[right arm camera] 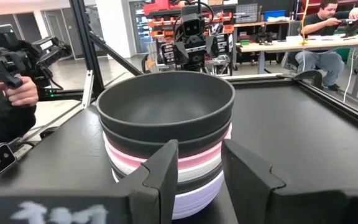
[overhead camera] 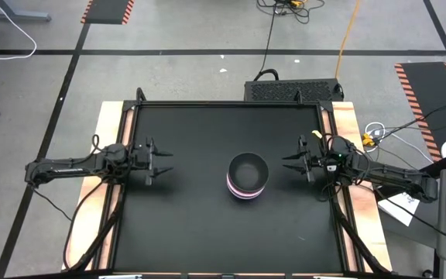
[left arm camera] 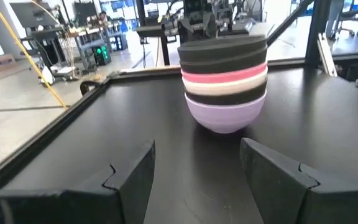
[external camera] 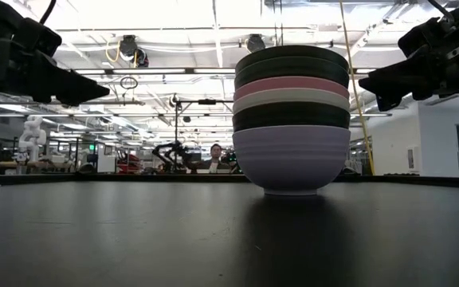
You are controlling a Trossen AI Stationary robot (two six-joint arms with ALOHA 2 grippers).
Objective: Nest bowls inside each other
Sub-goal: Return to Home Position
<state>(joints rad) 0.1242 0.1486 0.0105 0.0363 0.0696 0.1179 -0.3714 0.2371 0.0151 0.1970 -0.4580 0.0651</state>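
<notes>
"High view — where's the bowl stack [overhead camera: 247, 177]?"
"Right of centre on the desk [overhead camera: 192, 232], lavender bowl [external camera: 292, 159] lowest, black bowl [right arm camera: 166, 106] topmost."
"Anything gripped?"
"No — left claw [overhead camera: 169, 162] and right claw [overhead camera: 286, 164] both released, flanking it."

Below the top black bowl [overhead camera: 248, 169] each nested bowl [external camera: 292, 84] but the lowest shows only a thin band of rim, its body hidden inside the next one, and the fingers [right arm camera: 166, 177] of the right gripper [right arm camera: 197, 155] cover much of the lavender bowl [right arm camera: 201, 200] in the right wrist view.
</notes>
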